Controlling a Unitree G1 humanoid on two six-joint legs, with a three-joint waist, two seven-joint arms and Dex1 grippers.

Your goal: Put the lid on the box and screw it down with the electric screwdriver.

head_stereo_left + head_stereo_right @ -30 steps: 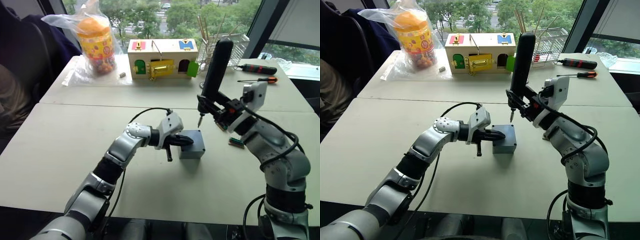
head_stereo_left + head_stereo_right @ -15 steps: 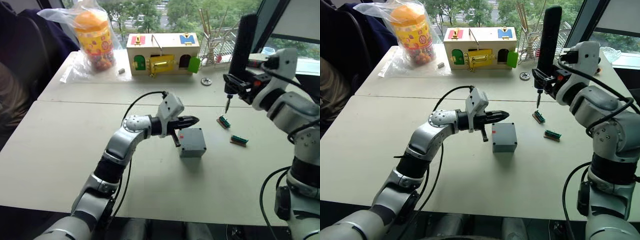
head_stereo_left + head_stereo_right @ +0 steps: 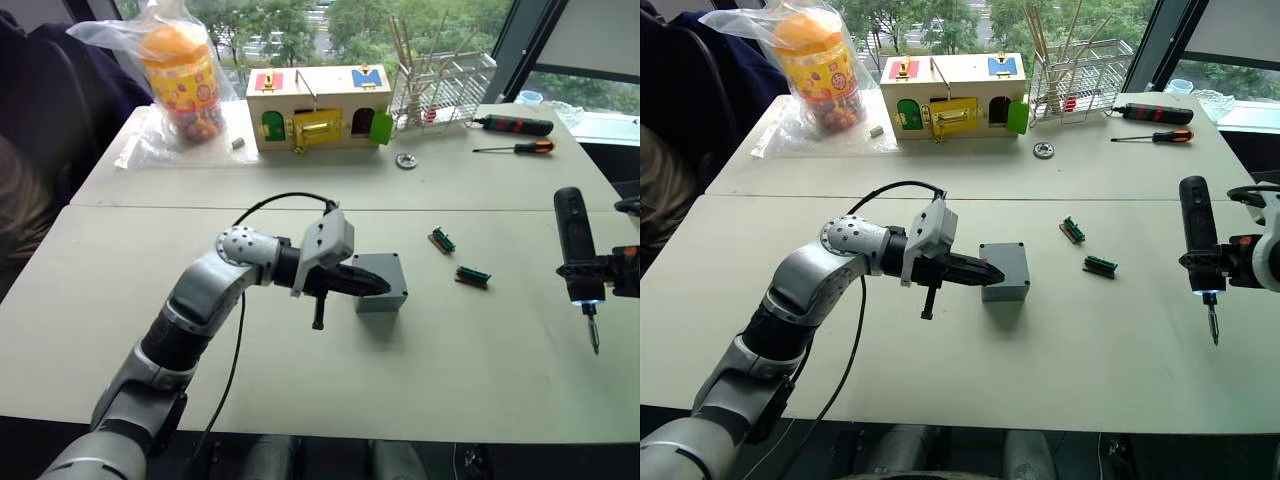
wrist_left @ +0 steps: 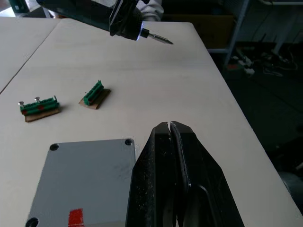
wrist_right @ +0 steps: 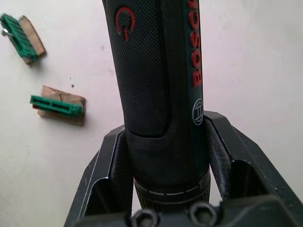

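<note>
- The left gripper (image 3: 992,274) has its two black fingers (image 4: 182,156) pressed together with nothing between them; the tips lie over the near edge of the box (image 3: 1006,270), raised clear above its top, not touching it.
- The right gripper (image 5: 163,156) pinches the electric screwdriver (image 3: 1196,236) between its fingers (image 5: 113,163), clamped around the lower barrel just above the collar.
- The driver is nearly level with its bit tilted slightly down toward the near table edge and its tip lit, held in the air over the bare table, well apart from the box.
- The box sits near the middle of the near table (image 3: 940,380) with the lid (image 4: 80,182) already on it — flat grey top, screw holes at the corners, a small red mark near one edge.
- The left arm reaches in from the robot's left, forearm nearly level, wrist pointing the fingers sideways at the box; a black cable loops above it.
- The right gripper is far out on the robot's right, near the table edge.
- Two small green terminal blocks (image 3: 1072,229) lie on the table between box and driver.
- On the far table: a wooden box with coloured doors (image 3: 953,95), a bagged orange-lidded jar (image 3: 820,68), a wire rack (image 3: 1080,75), a round metal part (image 3: 1044,150), and two hand screwdrivers (image 3: 1152,114).
- Windows with trees outside stand behind.
</note>
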